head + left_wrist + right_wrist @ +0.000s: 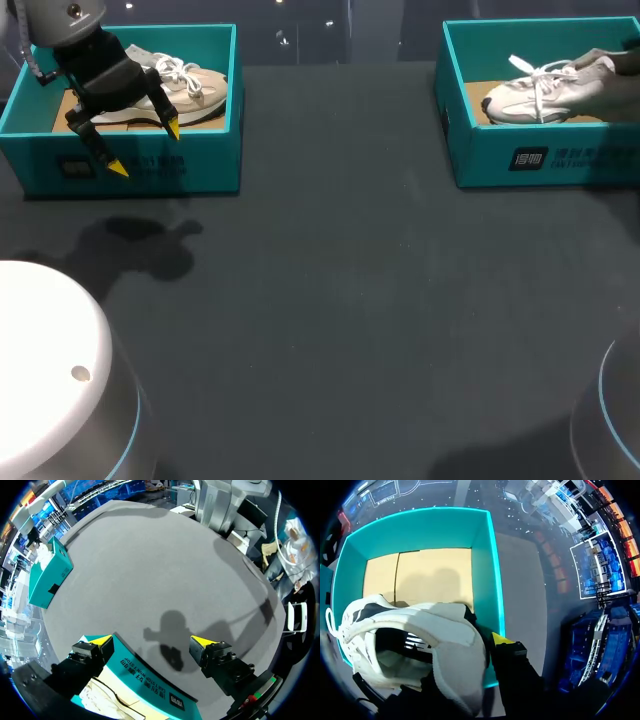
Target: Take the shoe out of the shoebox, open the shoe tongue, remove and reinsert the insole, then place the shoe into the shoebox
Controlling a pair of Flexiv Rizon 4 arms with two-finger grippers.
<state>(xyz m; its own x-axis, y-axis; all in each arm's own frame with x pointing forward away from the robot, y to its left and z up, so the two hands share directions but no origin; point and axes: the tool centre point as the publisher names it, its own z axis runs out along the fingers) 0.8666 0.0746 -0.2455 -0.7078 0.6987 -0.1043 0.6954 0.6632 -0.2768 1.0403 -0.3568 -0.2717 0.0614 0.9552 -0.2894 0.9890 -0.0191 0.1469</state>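
White shoe, heel clamped in the right jaws, might have been caught on its shoebox rim; left jaws were held apart.

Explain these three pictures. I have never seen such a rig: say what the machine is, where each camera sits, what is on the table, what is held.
It is a robot with two arms, each ending in a yellow-tipped two-finger gripper. One picture looks down from above and behind; the two round ones come from wrist cameras. On the table stand two teal boxes: the left shoebox holds a beige shoe, the right shoebox a white shoe. The left gripper hangs open over its box, holding nothing. The right gripper grips the white shoe's heel.
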